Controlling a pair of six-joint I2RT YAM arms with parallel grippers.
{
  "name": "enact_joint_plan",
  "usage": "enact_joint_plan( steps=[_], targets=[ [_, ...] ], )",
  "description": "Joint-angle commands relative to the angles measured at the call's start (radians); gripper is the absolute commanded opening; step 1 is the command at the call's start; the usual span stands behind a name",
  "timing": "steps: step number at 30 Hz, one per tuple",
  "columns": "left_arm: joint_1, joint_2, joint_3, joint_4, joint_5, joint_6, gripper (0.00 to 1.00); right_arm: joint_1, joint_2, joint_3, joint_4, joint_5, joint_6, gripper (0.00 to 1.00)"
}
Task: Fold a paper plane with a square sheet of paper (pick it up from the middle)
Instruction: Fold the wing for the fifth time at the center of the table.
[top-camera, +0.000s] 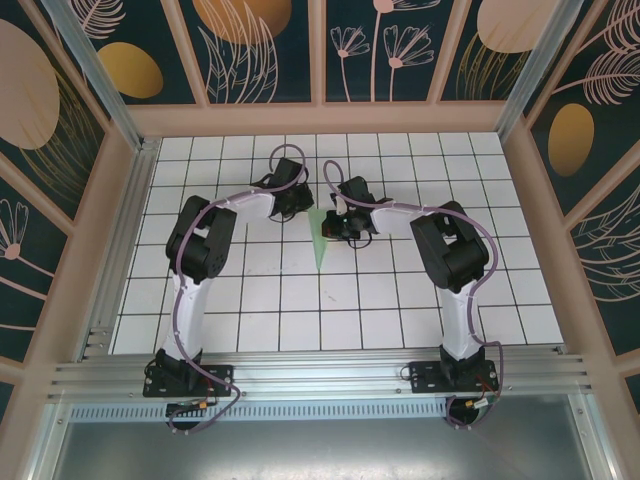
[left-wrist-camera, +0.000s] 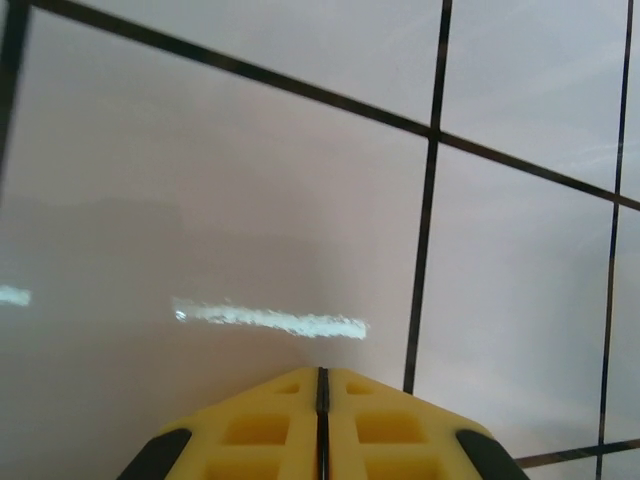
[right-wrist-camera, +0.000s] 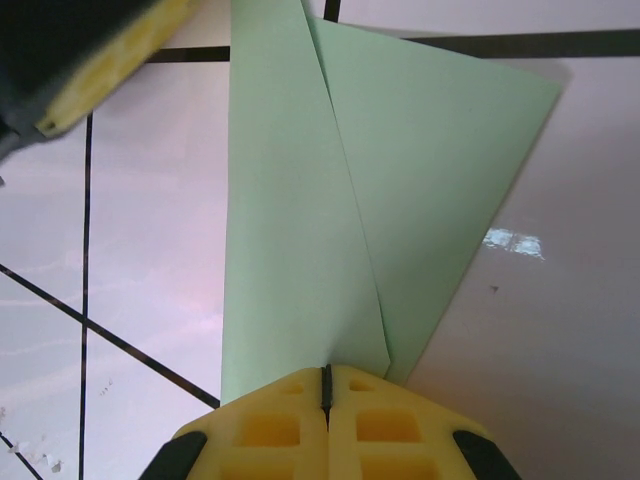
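Where closed right tool (right-wrist-camera: 325, 374) meets paper plane (right-wrist-camera: 300, 200), contact hidden; left tool (left-wrist-camera: 322, 374) closed.

The left arm (top-camera: 188, 295) and the right arm (top-camera: 457, 300) both rise from their bases, bend at dark elbows and stretch their white forearms forward and inward, so the two wrists end up close together, facing each other. The left gripper (left-wrist-camera: 322, 372) points steeply down, its yellow fingertips (left-wrist-camera: 265, 430) pressed flat against one another with only a thin dark seam between them. The right gripper (right-wrist-camera: 326, 370) is closed just as tightly, tips low and angled down. The two grippers sit just beside each other.
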Motion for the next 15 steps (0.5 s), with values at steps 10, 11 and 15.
enact_joint_plan(
  steps=[10, 11, 15],
  targets=[
    [0.015, -0.234, -0.229, 0.202, 0.262, 0.020, 0.13, 0.003, 0.106, -0.052, -0.141, 0.061, -0.013, 0.00],
    [0.013, -0.231, -0.244, 0.216, 0.273, 0.011, 0.13, 0.003, 0.108, -0.050, -0.142, 0.060, -0.013, 0.00],
    [0.000, -0.184, -0.243, 0.208, 0.291, 0.010, 0.10, 0.004, 0.111, -0.046, -0.137, 0.052, -0.013, 0.00]
  ],
)
